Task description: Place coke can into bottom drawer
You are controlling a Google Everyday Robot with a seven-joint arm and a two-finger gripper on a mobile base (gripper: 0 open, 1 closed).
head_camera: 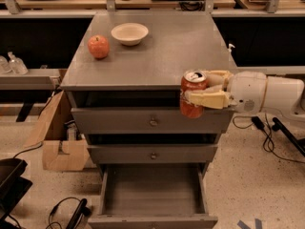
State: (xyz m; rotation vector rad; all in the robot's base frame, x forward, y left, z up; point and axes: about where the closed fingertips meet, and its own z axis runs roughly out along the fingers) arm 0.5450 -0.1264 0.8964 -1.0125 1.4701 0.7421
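Observation:
My gripper comes in from the right on a white arm and is shut on the red coke can, one cream finger across its front. The can is upright in the air, in front of the cabinet's front edge, about level with the cabinet top. The bottom drawer is pulled out and open below, grey inside with nothing in it. It lies lower and a little to the left of the can.
A red apple and a cream bowl sit on the cabinet top at the back left. The two upper knobbed drawers are closed. A cardboard box stands left of the cabinet. Cables lie on the floor at both sides.

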